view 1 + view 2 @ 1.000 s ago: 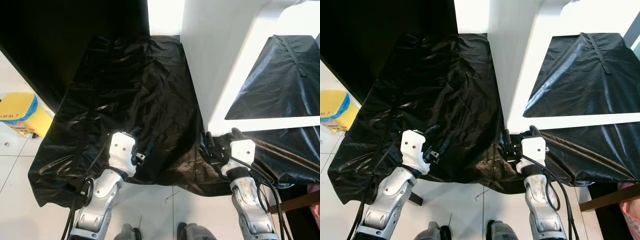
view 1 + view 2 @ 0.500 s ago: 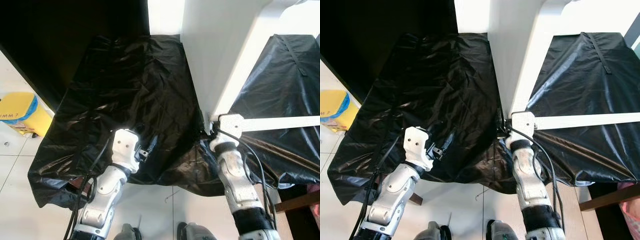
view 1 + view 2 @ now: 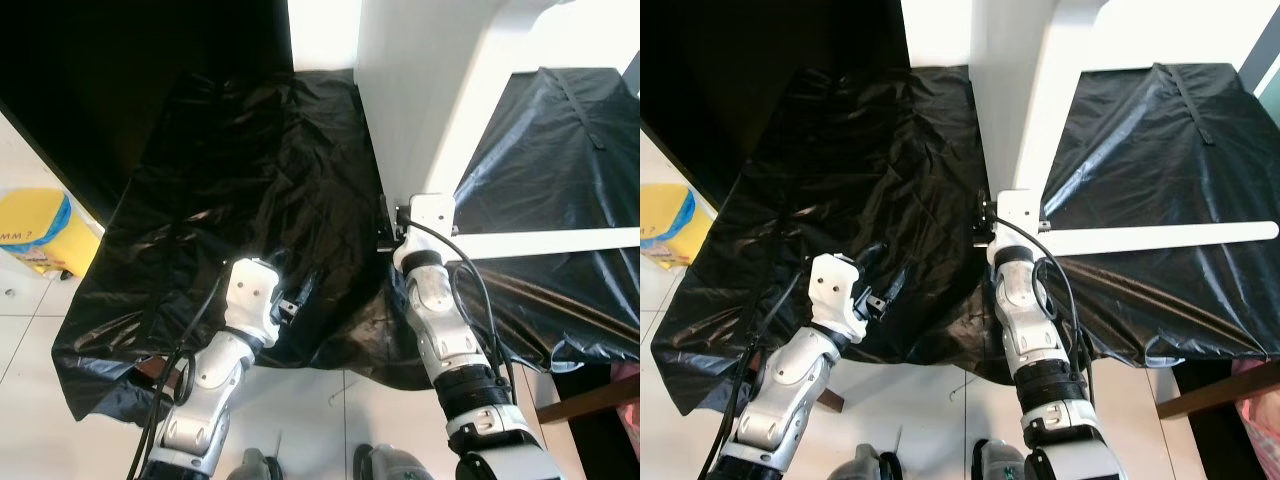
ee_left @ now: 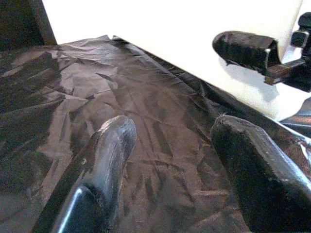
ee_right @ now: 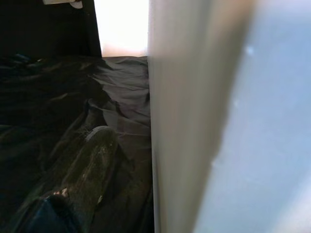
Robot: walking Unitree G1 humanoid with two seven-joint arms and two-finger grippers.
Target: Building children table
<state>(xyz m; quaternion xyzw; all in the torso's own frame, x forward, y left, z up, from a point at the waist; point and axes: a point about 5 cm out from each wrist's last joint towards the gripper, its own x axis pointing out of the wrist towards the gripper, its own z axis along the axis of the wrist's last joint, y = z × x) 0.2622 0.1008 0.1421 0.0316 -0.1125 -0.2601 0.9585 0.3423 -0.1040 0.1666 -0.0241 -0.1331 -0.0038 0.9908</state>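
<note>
one white table frame (image 3: 440,110) stands joined on the black sheet (image 3: 240,180); right gripper (image 3: 992,222) at its corner, grip unclear. left gripper (image 4: 170,160) gapes empty nearby. top seems missing.

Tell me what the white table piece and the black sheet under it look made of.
White table piece: seemingly painted or laminated board, smooth and matte-to-satin, with flat faces and crisp straight edges; plastic cannot be ruled out. Black sheet: thin plastic film or coated fabric, glossy, with fine creases catching the light. The right gripper is at the piece's lower corner.
</note>
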